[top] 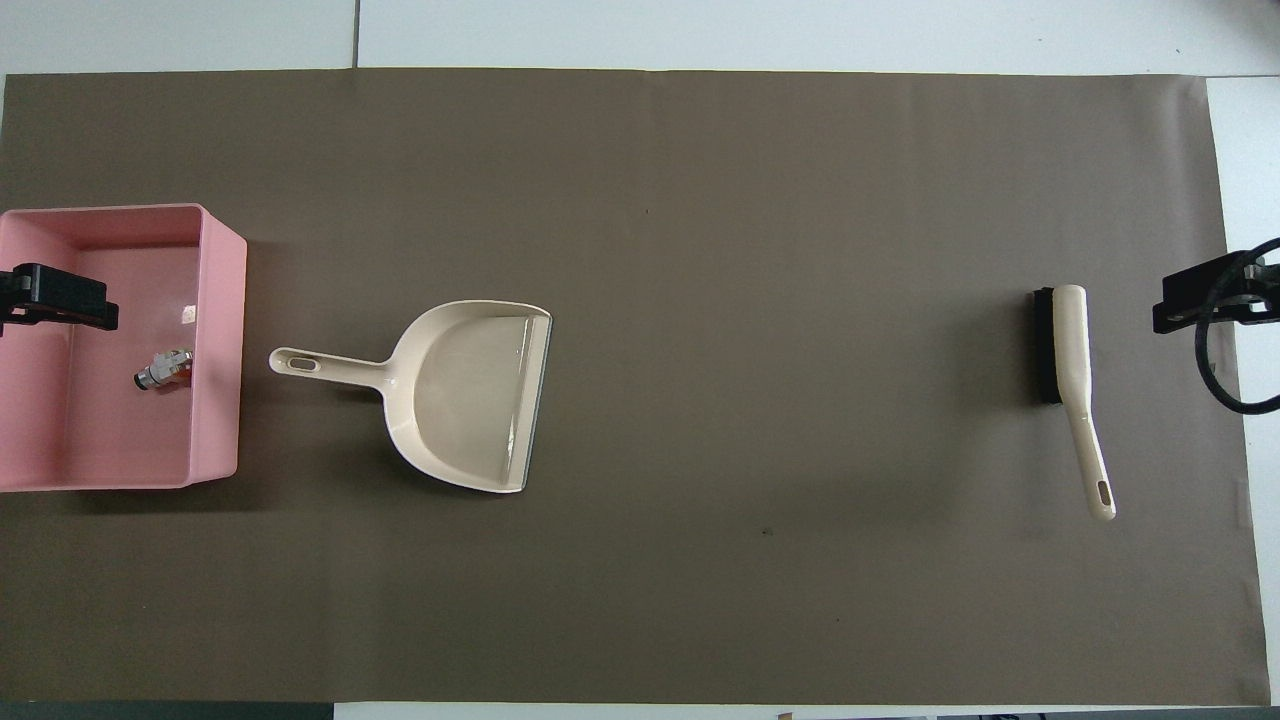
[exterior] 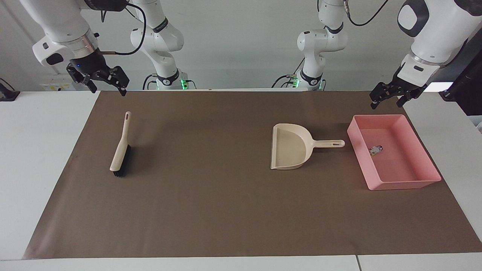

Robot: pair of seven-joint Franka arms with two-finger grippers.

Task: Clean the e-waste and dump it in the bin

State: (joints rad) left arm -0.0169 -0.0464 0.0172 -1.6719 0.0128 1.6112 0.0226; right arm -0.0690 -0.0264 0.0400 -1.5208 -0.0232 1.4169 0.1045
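A brown mat (exterior: 241, 210) covers most of the white table (exterior: 41, 158). On it, toward the left arm's end, sits the pink bin (exterior: 421, 177), a shallow tray with sloped walls. Just beside the bin, toward the table's middle, lies a beige dustpan (exterior: 288, 146), its handle pointing at the bin and stopping just short of the wall. Well apart, toward the right arm's end, a beige hand brush (exterior: 120, 148) with black bristles lies on the mat, its handle pointing toward the robots.

The left gripper (exterior: 388, 98) hangs in the air over the bin; its fingers are spread and hold nothing. The right gripper (exterior: 107, 83) hangs over the right arm's end of the mat, near the brush's bristle end, also spread wide and empty.

The e-waste (exterior: 375, 149), a tiny white piece with a dark end, rests on the floor of the bin, close to the wall that faces the dustpan.
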